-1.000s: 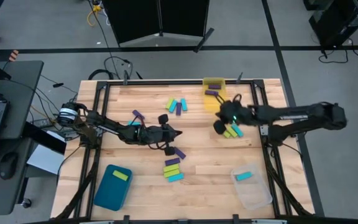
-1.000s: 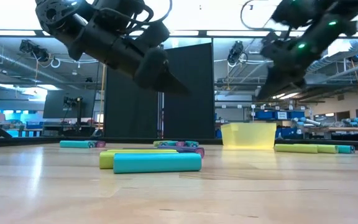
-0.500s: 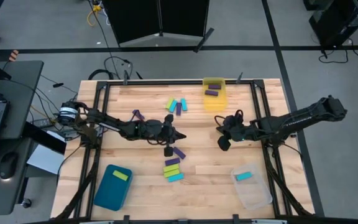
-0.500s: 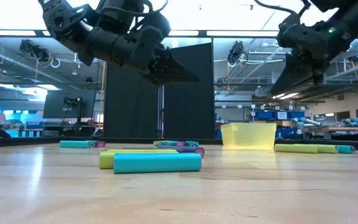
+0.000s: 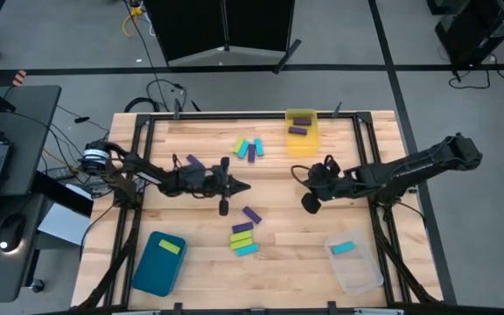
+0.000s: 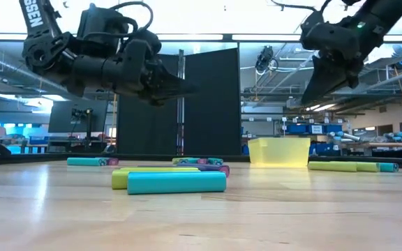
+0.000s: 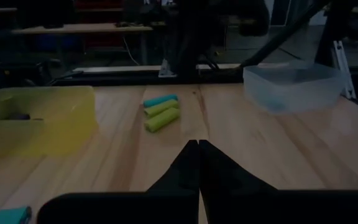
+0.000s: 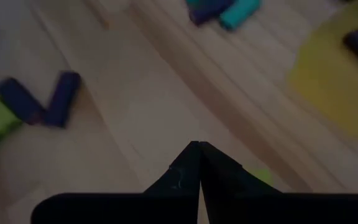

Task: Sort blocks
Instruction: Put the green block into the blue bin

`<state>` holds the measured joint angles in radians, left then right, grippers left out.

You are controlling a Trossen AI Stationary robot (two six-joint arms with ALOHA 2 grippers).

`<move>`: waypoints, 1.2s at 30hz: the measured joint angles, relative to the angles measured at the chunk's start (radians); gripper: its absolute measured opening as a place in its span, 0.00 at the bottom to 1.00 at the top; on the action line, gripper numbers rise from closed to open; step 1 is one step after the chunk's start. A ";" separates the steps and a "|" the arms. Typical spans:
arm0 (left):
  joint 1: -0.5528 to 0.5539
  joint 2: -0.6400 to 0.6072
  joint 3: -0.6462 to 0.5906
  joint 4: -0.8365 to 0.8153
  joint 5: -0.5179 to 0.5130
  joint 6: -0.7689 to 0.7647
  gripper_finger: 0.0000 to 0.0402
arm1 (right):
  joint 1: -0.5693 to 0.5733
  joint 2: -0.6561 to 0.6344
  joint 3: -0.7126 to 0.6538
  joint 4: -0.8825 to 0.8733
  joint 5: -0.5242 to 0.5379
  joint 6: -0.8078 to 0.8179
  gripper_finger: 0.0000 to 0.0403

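Blocks lie loose on the table: a green, cyan and purple group [image 5: 249, 147], a purple one [image 5: 194, 162], another purple one [image 5: 252, 213], and a purple, green and cyan row [image 5: 243, 238]. A cyan and two green blocks [image 7: 161, 112] lie under my right arm. My left gripper [image 5: 245, 185] [image 7: 198, 144] is shut and empty, held level above the table's middle. My right gripper [image 5: 297, 173] [image 8: 199, 145] is shut and empty too, in the air near the yellow bin [image 5: 302, 131].
The yellow bin at the far edge holds purple blocks [image 5: 300, 126]. A teal bin [image 5: 158, 261] at the near left holds a green block. A clear bin [image 5: 354, 262] at the near right holds a cyan block [image 5: 343, 248]. Bare wood lies between the two grippers.
My left gripper has tipped up from pointing down to level and drawn back a little toward the table's left edge. My right gripper has moved a little toward the near edge and now covers the green and cyan blocks in the high view. Both have stayed shut.
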<state>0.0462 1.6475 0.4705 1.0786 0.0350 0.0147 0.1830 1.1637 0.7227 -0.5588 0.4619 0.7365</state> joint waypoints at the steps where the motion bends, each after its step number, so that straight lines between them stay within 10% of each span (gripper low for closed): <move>1: 0.002 -0.007 -0.003 0.000 0.008 0.000 0.02 | -0.007 0.019 0.022 -0.032 -0.010 0.003 0.06; 26: 0.093 -0.021 -0.004 -0.038 0.158 -0.021 0.02 | -0.402 0.408 0.159 -0.241 -0.372 -0.272 0.53; 36: 0.092 -0.021 -0.004 -0.059 0.159 -0.024 0.02 | -0.440 0.477 0.158 -0.190 -0.446 -0.357 0.55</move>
<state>0.1387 1.6268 0.4667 1.0196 0.1936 -0.0092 -0.2571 1.6407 0.8810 -0.7493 0.0156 0.3794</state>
